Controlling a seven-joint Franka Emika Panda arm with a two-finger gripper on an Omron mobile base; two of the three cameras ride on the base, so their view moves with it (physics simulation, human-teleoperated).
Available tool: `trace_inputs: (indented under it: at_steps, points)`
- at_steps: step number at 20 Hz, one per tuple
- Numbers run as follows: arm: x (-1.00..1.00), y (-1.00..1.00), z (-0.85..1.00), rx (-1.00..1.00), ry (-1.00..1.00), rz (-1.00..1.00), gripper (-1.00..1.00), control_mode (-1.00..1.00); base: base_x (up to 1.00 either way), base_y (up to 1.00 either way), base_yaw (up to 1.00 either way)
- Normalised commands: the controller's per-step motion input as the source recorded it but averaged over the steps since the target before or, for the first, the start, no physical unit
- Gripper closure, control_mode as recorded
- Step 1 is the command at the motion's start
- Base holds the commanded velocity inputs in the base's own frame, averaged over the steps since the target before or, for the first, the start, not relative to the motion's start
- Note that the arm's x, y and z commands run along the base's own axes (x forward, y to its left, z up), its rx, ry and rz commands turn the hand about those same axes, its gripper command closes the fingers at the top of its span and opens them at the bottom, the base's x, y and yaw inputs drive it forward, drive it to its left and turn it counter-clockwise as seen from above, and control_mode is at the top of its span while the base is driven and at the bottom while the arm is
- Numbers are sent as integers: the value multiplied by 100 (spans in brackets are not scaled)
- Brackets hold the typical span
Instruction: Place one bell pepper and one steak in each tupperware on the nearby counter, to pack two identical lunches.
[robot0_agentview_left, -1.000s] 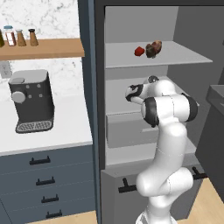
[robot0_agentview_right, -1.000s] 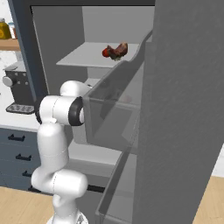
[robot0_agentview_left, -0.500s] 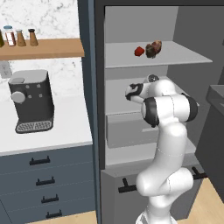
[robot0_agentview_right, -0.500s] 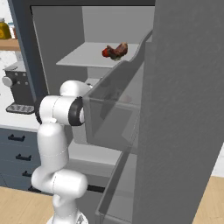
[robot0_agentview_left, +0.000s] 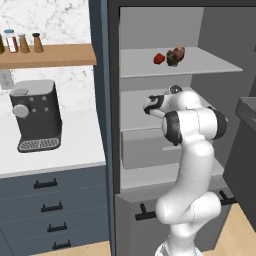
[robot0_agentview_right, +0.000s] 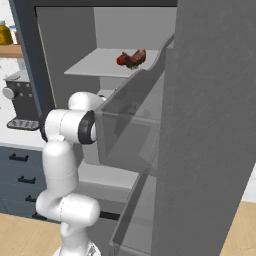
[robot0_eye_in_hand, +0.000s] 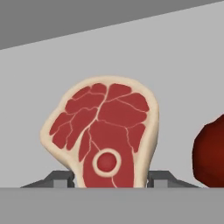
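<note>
Two dark finger tips flank the base of a steak (robot0_eye_in_hand: 105, 140) in the hand view, one at 7 o'clock and one at 5 o'clock, and the gripper (robot0_eye_in_hand: 109, 179) appears to be open, not holding it. A red bell pepper (robot0_eye_in_hand: 210, 151) sits just beside the steak at 3 o'clock on the grey shelf (robot0_eye_in_hand: 183, 65). No labels or writing can be read anywhere, including on the coffee machine (robot0_agentview_left: 36, 116) on the white counter (robot0_agentview_left: 65, 150).
</note>
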Motion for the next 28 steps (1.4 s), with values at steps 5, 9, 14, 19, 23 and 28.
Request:
trace_inputs:
  at_steps: [5, 9, 14, 19, 23, 28]
  points:
    - [-16, 0, -1, 0, 0, 0, 100, -100, 0, 0, 0]
    - [-12, 0, 0, 0, -2, 0, 100, -100, 0, 0, 0]
    - [-24, 0, 10, 0, -6, 0, 100, -100, 0, 0, 0]
    - [-21, 0, 7, 0, -5, 0, 100, -100, 0, 0, 0]
    - [-23, 0, 12, 0, -2, 0, 100, -100, 0, 0, 0]
    - [-46, 0, 30, 0, -1, 0, 100, -100, 0, 0, 0]
